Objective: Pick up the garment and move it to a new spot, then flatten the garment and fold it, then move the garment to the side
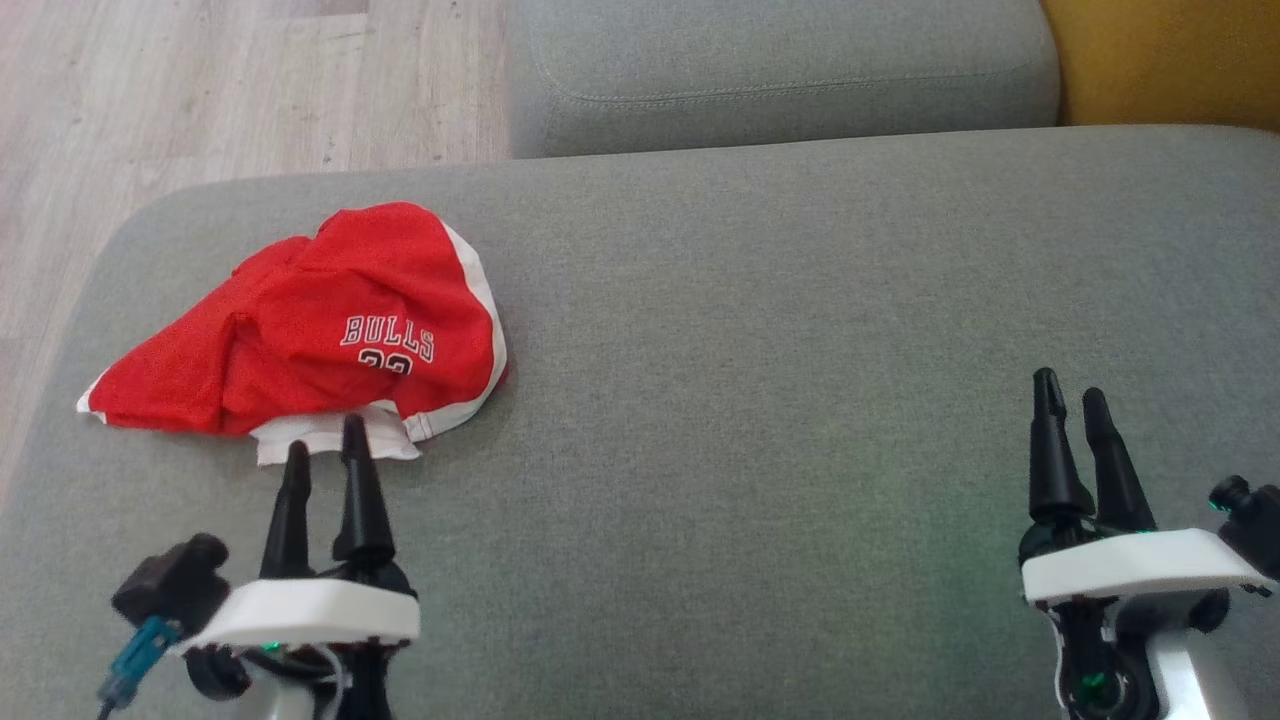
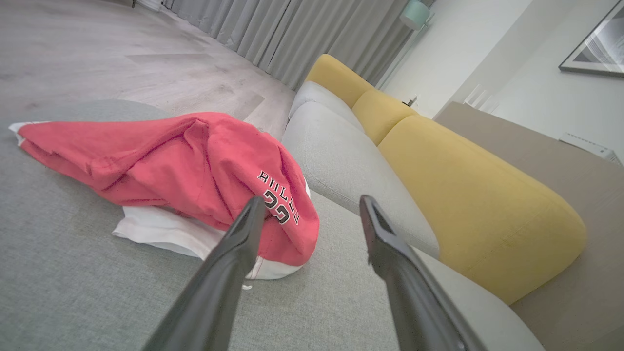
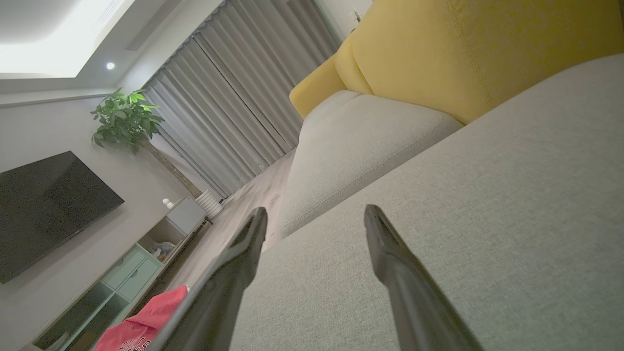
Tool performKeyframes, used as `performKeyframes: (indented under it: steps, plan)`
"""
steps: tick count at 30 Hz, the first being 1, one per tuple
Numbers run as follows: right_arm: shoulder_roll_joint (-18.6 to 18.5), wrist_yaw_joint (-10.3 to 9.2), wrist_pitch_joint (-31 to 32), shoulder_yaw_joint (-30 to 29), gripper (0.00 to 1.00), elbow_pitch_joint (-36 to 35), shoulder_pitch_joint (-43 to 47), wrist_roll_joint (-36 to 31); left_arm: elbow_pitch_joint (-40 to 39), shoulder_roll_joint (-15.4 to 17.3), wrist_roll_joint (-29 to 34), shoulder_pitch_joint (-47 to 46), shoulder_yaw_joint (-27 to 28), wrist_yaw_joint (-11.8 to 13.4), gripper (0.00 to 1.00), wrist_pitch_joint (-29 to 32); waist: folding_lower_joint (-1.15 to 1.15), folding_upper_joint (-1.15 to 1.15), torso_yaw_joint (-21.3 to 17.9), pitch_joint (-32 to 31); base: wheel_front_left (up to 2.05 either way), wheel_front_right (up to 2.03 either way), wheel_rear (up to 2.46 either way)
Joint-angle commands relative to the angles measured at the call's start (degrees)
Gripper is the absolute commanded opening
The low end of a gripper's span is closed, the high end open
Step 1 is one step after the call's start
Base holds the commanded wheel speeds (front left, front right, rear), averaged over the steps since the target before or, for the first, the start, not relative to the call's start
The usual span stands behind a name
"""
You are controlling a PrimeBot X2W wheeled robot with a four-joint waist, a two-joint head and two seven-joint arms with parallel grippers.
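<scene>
**A:** What was the room like?

**B:** A living room with a wood floor (image 1: 200, 90), grey curtains (image 2: 292, 39) and a yellow backrest (image 2: 463, 185). The work surface was a broad grey sofa cushion (image 1: 800, 400), which looked soft.

**A:** And the garment (image 1: 310, 320)?

**B:** It lay crumpled at the cushion's left, with a white hem (image 2: 161, 229) poking out on its near side. It was probably light, limp and a bit slippery, so I'd pinch that hem.

**A:** The grippers?

**B:** The left gripper (image 1: 325, 435) was just near of the hem and the right gripper (image 1: 1070, 385) was well apart at the right. Both were spread wide and empty.
</scene>
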Motion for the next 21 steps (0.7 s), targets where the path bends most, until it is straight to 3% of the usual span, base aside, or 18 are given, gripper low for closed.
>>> performKeyframes:
  steps: [1,21]
  plan:
    - [-0.4,-0.02,-0.9,1.3,1.0,-2.6,-3.1,-2.6,-2.0,1.2,2.5,-3.4,-0.1,0.7,1.0,-0.8,0.0,0.0,0.0,0.0,0.0,0.0,0.0]
    - [-0.5,-0.03,-4.2,3.8,1.0,-4.3,-3.2,-21.0,0.5,8.2,19.8,-7.1,-13.1,9.3,1.0,-4.2,0.0,0.0,-0.1,-0.3,0.0,0.0,0.0]
